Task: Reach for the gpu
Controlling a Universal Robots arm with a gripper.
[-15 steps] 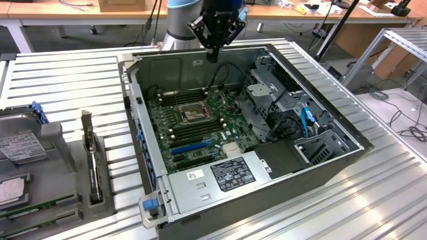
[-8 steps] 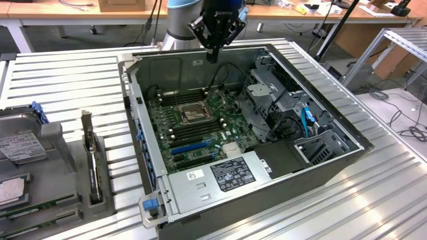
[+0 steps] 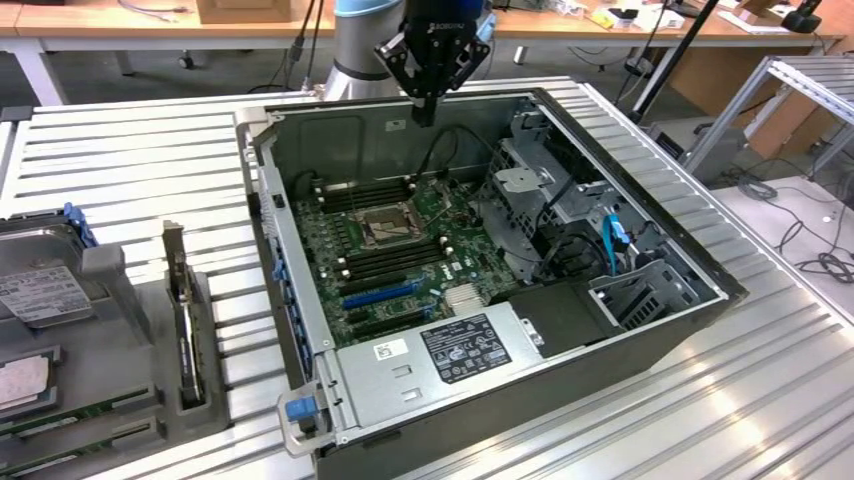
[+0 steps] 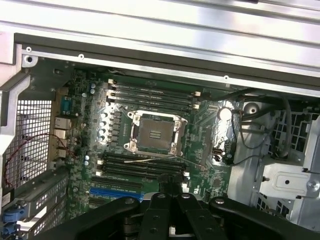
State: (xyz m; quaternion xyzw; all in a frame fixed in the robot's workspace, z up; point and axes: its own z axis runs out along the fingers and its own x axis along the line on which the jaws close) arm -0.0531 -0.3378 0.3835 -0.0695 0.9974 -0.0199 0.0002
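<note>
Gripper (image 3: 424, 114) clenched empty, above computer case (image 3: 360, 145); gpu (image 3: 182, 310) well apart, exterior view's left, upright

Arm (image 3: 360, 50): smooth silver-grey cylinder, light blue ring (image 3: 371, 8) at upper end. Gripper (image 3: 424, 112): matte black, broad angular body tapering through linked bars to slim tip. Wrist view: black linkage arms (image 4: 100, 220) spread symmetrically, slight sheen on edges, round pivot pins (image 4: 130, 201) at joints.

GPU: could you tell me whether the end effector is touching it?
Apart. The exterior view shows the end effector over the case, the GPU standing well to the view's left.
</note>
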